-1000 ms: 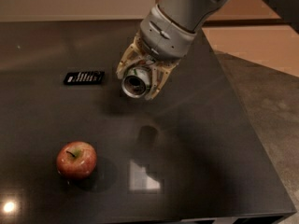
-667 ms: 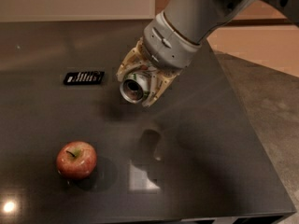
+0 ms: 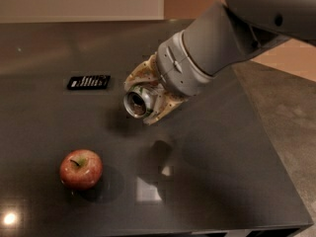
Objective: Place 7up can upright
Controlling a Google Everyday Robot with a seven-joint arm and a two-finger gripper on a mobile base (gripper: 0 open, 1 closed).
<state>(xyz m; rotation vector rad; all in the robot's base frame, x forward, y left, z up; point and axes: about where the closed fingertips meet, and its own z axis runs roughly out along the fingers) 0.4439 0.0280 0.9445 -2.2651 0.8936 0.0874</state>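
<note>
My gripper (image 3: 143,98) is above the middle of the dark table (image 3: 232,147), shut on the 7up can (image 3: 137,102). The can lies tilted on its side between the cream-coloured fingers (image 3: 163,107), its silver end facing the camera and down to the left. It hangs clear above the table, and its dark reflection shows on the surface below. Most of the can's body is hidden by the fingers and the grey arm.
A red apple (image 3: 81,169) sits on the table at the front left. A flat black rectangular device (image 3: 89,82) lies at the back left. The table's right edge borders a speckled floor (image 3: 291,112).
The arm has swung lower and turned, so the can now points more to the left and sits a little lower. The apple and the black device have not moved.
</note>
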